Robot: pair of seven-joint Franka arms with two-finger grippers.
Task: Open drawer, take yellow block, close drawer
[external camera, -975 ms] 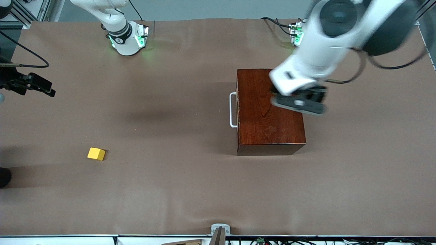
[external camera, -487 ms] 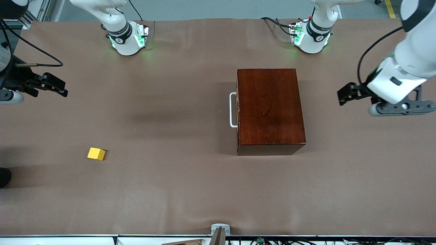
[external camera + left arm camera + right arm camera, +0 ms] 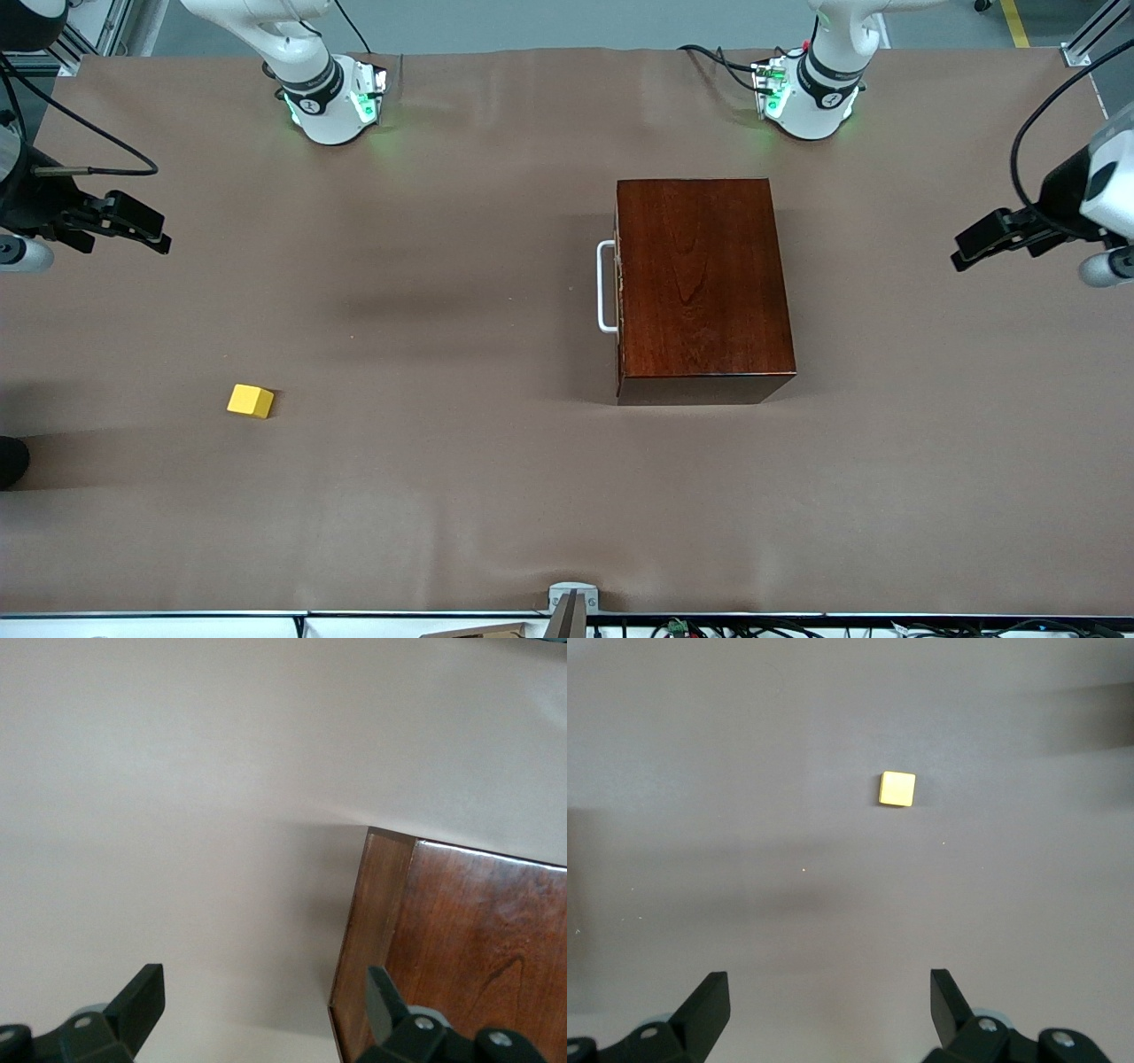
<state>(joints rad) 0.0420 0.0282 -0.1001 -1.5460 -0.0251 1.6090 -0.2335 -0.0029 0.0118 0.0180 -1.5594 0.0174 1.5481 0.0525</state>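
Observation:
The dark reddish-brown wooden box (image 3: 700,283) stands mid-table, its drawer shut, with the white bar handle (image 3: 606,286) facing the right arm's end. A corner of the box shows in the left wrist view (image 3: 461,939). The yellow block (image 3: 251,400) lies on the bare table toward the right arm's end, nearer the front camera than the box; it also shows in the right wrist view (image 3: 897,788). My left gripper (image 3: 974,244) is open and empty above the table at the left arm's end. My right gripper (image 3: 137,229) is open and empty above the table at the right arm's end.
Brown cloth (image 3: 443,496) covers the table. The two arm bases (image 3: 328,97) (image 3: 811,93) stand along the edge farthest from the front camera. A small metal bracket (image 3: 571,598) sits at the nearest edge.
My left gripper has swung from over the box out to the left arm's end of the table. My right gripper has shifted slightly. Box and block have not moved.

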